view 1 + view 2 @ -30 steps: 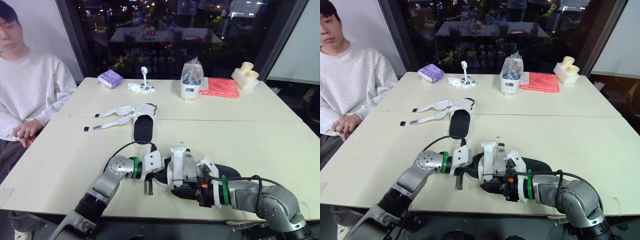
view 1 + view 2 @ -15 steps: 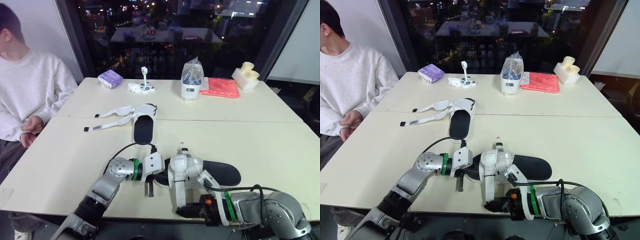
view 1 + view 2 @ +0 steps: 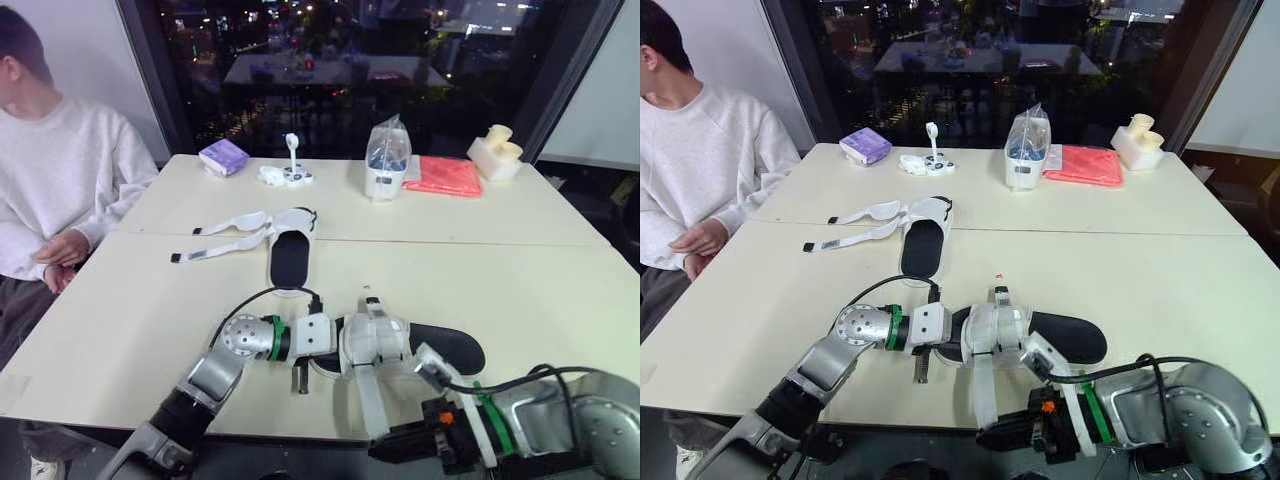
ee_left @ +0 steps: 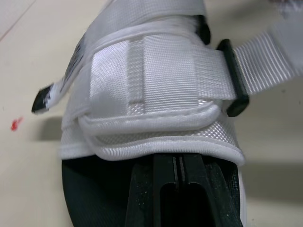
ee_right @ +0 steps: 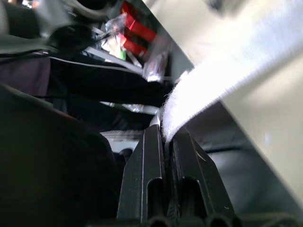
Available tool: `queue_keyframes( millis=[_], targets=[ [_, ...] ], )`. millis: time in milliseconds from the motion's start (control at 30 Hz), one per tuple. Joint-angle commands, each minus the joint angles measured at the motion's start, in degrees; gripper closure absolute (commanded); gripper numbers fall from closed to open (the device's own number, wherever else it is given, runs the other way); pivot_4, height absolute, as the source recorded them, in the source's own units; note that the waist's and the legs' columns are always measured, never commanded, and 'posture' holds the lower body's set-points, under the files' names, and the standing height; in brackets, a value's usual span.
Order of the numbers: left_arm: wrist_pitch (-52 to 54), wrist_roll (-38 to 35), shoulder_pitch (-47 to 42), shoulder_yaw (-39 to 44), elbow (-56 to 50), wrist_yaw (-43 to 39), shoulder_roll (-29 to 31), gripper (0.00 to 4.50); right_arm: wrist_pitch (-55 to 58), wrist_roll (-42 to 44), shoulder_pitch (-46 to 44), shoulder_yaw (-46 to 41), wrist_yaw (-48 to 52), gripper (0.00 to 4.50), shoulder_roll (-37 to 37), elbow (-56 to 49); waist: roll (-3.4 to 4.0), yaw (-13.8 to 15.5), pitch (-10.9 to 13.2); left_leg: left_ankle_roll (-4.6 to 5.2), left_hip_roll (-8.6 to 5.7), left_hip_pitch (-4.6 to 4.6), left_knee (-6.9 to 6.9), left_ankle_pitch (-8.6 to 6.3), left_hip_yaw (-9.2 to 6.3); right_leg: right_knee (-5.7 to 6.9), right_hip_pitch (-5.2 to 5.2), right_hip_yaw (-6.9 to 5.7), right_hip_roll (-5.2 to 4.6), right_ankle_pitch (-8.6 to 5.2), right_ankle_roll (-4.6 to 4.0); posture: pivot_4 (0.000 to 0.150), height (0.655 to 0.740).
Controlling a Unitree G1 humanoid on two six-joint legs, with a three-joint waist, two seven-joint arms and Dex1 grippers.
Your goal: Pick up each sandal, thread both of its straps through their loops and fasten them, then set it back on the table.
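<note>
Near edge of counter: sandal [image 3: 445, 345], sole down.
Left hand [image 4: 177, 177]: fingers pressed together against its sole.
Right hand [image 5: 166, 142]: clamped on strap [image 3: 368, 400], stretched nearward.
Handling: likely light; strap limp webbing, best gripped near its tip; sole stiffer.
Far left: second sandal [image 3: 288, 255], straps loose.

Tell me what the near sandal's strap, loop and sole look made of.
The strap is white woven webbing, ribbed weave showing, likely nylon. The loop is black, smooth and rigid-looking, probably plastic. The sandal has a matte black sole, foam or rubber; cannot tell which.
</note>
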Motion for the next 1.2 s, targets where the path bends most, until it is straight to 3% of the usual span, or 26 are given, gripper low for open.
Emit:
queue_keyframes(
  millis=[33, 200, 333, 600, 867, 967, 1167, 1200],
  targets=[
    [-1.35, 7.08, 1.85, -7.1, 8.16, -1.04, 0.65, 4.5, -3.66, 8.04, -5.97, -2.75, -2.26, 4.43, -1.51, 0.14, 0.01, 0.28, -0.01, 0.01, 0.0, 0.01, 0.0, -0.01, 0.01, -0.03, 0.01, 0.0, 0.0, 0.0, 0.0, 0.15, 0.74],
    [-4.66, 8.36, 0.57, -8.72, 10.9, -1.65, 0.3, 4.5, -6.06, 2.21, -19.95, 0.26, -4.33, 4.43, 0.65, 11.3, 0.01, 0.68, 0.0, 0.12, -0.08, -0.03, 0.04, -0.04, 0.05, -0.16, 0.05, 0.0, -0.05, 0.02, -0.01, 0.15, 0.74],
    [-5.83, 8.65, 0.29, -9.43, 11.92, -1.93, -0.15, 4.5, -8.01, -5.96, -24.98, 4.26, -2.15, 4.43, 2.21, 18.43, 0.04, 0.68, -0.01, 0.25, -0.15, -0.04, 0.09, 0.0, 0.05, -0.15, 0.08, -0.03, -0.11, 0.05, 0.01, 0.15, 0.74],
    [-6.66, 9.14, 0.07, -9.59, 12.99, -1.77, -0.69, 4.5, -16.24, -23.78, -27.33, 13.67, 5.99, 4.43, 2.9, 28.92, 0.05, 0.66, -0.07, 0.29, -0.19, 0.0, 0.15, -0.04, 0.09, -0.15, 0.15, -0.08, -0.11, 0.13, 0.11, 0.15, 0.74],
    [-6.72, 9.2, 0.13, -9.19, 13.44, -1.56, -1.06, 4.5, -21.62, -35.87, -27.98, 19.88, 8.93, 4.43, 5.41, 36.68, -0.01, 0.59, -0.65, 0.22, -0.2, 0.1, 0.17, -0.07, 0.08, -0.15, 0.25, -0.09, -0.1, 0.16, 0.16, 0.15, 0.74],
    [-6.75, 9.28, 0.08, -9.06, 13.6, -1.49, -1.16, 4.5, -23.62, -39.7, -28.59, 21.24, 9.1, 3.43, 6.84, 39.36, -0.01, 0.56, -0.83, 0.19, -0.19, 0.28, 0.17, -0.08, 0.08, -0.14, 0.39, -0.08, -0.11, 0.16, 0.15, 0.15, 0.74],
    [-6.56, 9.3, 0.33, -8.6, 13.21, -1.46, -1.04, 4.5, -29.29, -48.8, -30.31, 24.99, 10.08, 0.5, 8.84, 41.22, 0.08, 0.63, -0.9, 0.18, -0.21, 0.3, 0.12, -0.09, 0.08, -0.15, 0.41, -0.07, -0.13, 0.16, 0.16, 0.15, 0.74],
    [-6.48, 9.26, 0.35, -8.5, 13.18, -1.45, -1.04, 4.5, -30.59, -50.76, -30.88, 25.82, 10.14, 0.5, 9.41, 42.54, 0.08, 0.62, -0.9, 0.15, -0.21, 0.3, 0.12, -0.07, 0.08, -0.15, 0.41, -0.08, -0.12, 0.16, 0.16, 0.15, 0.74]
  ],
)
